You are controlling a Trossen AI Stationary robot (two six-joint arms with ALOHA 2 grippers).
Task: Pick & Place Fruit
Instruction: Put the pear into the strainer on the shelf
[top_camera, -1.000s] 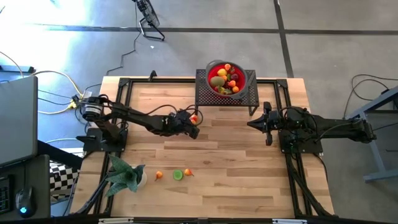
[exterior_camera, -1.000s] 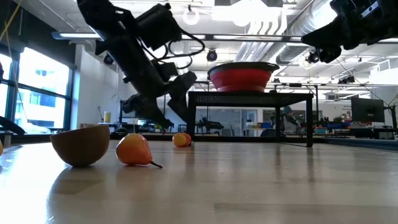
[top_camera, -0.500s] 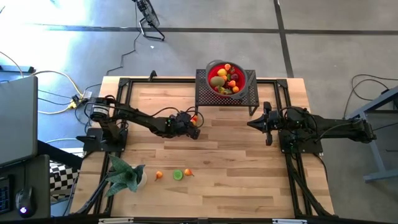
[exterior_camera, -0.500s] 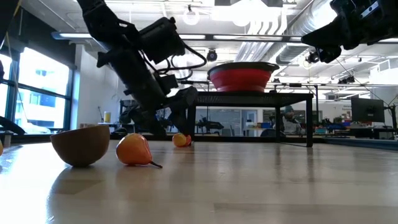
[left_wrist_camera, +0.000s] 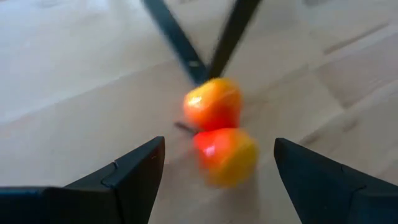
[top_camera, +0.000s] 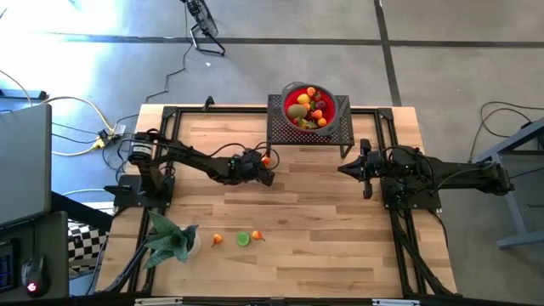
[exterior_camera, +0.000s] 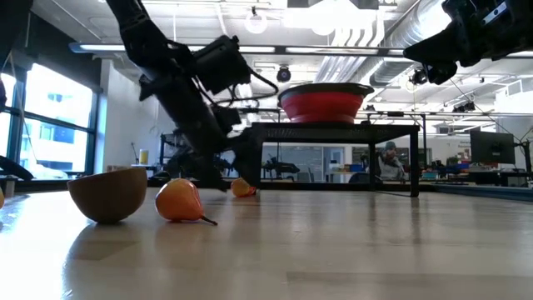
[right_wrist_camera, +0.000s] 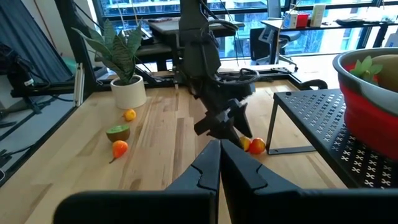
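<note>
Two small red-orange fruits (left_wrist_camera: 213, 102) (left_wrist_camera: 225, 155) lie side by side on the wooden table, next to a leg of the black mesh stand (top_camera: 340, 136). My left gripper (left_wrist_camera: 219, 148) is open and slants down over them, one finger on either side of the nearer fruit without touching it; the high view shows that gripper (top_camera: 265, 174) beside the fruits (top_camera: 266, 160). On the stand sits a red bowl (top_camera: 289, 92) filled with several fruits. My right gripper (right_wrist_camera: 219, 155) is shut with nothing in it and waits above the table's right part (top_camera: 342, 169).
Near the front left lie an orange (top_camera: 218, 240), a green-faced fruit half (top_camera: 243, 239) and a red-orange fruit (top_camera: 257, 235), beside a potted green plant (top_camera: 170, 238). Black frame rails (top_camera: 166, 136) run along the table's left and right sides. Bare wood spreads between the two arms.
My left gripper has sunk toward the two red-orange fruits by the stand's leg, staying open. The fruits have not moved.
</note>
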